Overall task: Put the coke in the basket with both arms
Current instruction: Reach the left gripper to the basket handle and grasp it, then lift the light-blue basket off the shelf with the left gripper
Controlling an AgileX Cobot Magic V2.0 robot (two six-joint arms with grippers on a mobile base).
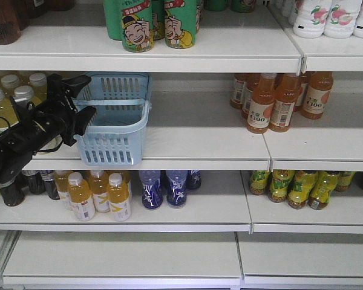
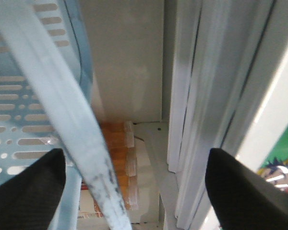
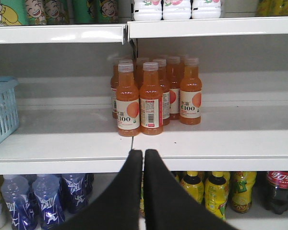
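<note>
The red-labelled coke bottle shows at the bottom right of your right wrist view, so expect it slick and fairly heavy and take it mid-body; your left gripper gapes astride the light blue basket at its left edge on the middle shelf, while your right gripper is pinched together, empty.

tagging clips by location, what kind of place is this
Most likely a shop's drinks aisle, or a mock-up of one: white tiered shelves, rows of identical orange drink bottles with labels facing out, and a light blue shopping basket standing on the middle shelf.
</note>
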